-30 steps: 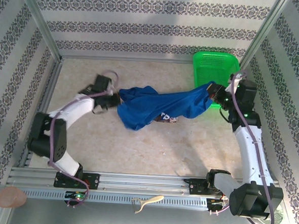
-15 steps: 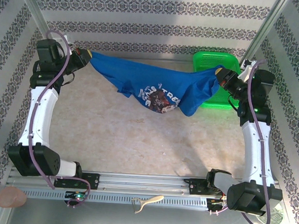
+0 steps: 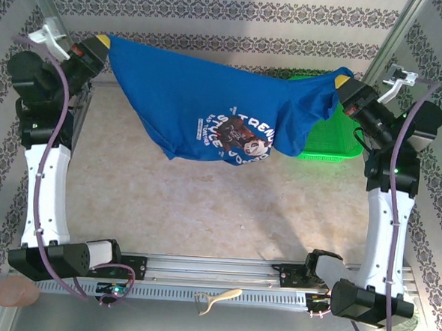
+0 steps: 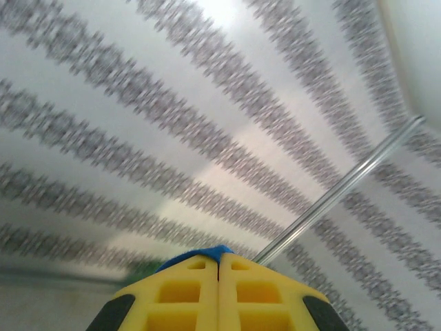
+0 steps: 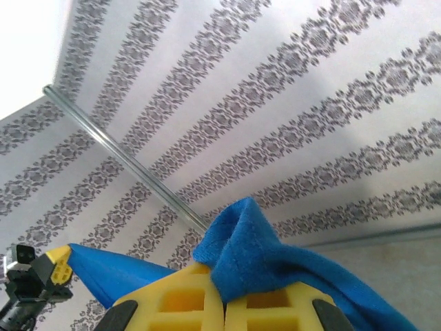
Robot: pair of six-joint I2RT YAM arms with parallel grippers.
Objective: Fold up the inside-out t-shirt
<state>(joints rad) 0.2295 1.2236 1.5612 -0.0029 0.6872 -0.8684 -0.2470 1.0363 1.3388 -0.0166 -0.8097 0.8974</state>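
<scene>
Both arms are raised high and the inside-out t-shirt (image 3: 210, 105) hangs in the air between them, stretched like a banner across the upper part of the overhead view. The left gripper (image 3: 101, 42), at the upper left, has its yellow fingers pressed together on one corner of the cloth; from its own wrist camera just a sliver of blue pokes out above the closed pads. The right gripper (image 3: 339, 81), at the upper right, is pinching a thick bunch of fabric, which humps up over its fingertips in the right wrist view. The cloth sags in a deep belly toward the middle of the frame, with the printed lettering (image 3: 234, 136) facing up at the overhead camera, and its right end drapes in front of the green basket (image 3: 327, 146). I can't quite make out whether they have it by the hem, the shoulders or the sleeves; the gathered cloth hides that. To my eye this is the spreading-out step: the shirt is lifted clear of the table (image 3: 203, 209) and pulled open, with no fold made yet. The next move, I'd say, calls for lowering both ends together while keeping them well apart, so the cloth lands flat in the bare middle of the table, away from the basket.
</scene>
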